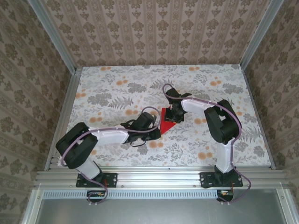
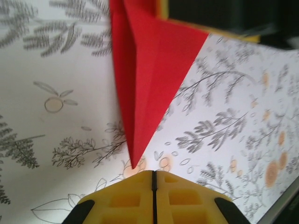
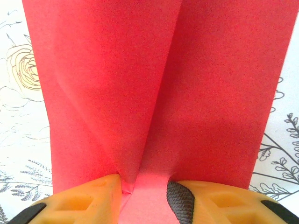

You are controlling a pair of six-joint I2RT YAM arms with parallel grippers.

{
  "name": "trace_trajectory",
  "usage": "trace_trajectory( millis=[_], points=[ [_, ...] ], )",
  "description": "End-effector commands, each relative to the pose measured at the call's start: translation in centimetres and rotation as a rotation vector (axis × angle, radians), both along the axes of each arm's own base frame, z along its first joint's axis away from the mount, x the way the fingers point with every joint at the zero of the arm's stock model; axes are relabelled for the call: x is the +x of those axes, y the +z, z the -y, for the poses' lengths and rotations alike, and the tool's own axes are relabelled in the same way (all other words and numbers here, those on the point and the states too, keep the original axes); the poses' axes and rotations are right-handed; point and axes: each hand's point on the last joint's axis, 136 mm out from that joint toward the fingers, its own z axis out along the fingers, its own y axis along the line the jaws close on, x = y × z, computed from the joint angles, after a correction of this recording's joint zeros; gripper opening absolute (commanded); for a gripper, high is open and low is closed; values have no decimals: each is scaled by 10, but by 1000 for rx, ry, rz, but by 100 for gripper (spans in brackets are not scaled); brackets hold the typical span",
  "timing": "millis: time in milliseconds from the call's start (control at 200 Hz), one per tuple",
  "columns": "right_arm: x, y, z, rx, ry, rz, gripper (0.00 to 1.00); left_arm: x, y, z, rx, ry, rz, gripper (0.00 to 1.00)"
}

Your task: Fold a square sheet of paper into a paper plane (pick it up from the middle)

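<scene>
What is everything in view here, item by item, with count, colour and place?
folded red paper: one, bright red, creased to a point, flat at the table's middle between the two grippers
table: one, white cloth with grey leaves and orange flowers, under everything
walls: three, beige patterned wallpaper, left, back and right of the table
frame: one, silver metal rails, along the table's near edge and up the corners
arms: two, white and black, bolted at the near edge, reaching to the middle
left gripper: one, yellow fingers closed together, just short of the paper's tip
right gripper: one, yellow fingers apart, at the paper's wide end
</scene>
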Motion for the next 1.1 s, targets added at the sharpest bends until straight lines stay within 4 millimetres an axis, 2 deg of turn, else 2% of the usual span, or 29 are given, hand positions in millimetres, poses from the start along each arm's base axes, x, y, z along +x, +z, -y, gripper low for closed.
trace_trajectory(
  millis=[0, 270, 515, 725, 1095],
  points=[
    [-57, -91, 66, -305, -33, -227, 41, 19, 16, 1, -28, 51, 74, 10],
    [-56, -91, 66, -302, -36, -227, 42, 40, 14, 23, -86, 81, 80, 9],
    [-57, -92, 66, -299, -35, -230, 45, 56, 6, 26, -111, 125, 82, 9],
    [-58, -93, 67, -302, -39, -236, 45, 61, -1, 34, -125, 110, 66, 9],
    [-58, -94, 67, -298, -47, -238, 45, 61, -28, 21, -27, 139, 31, 8]
  ],
)
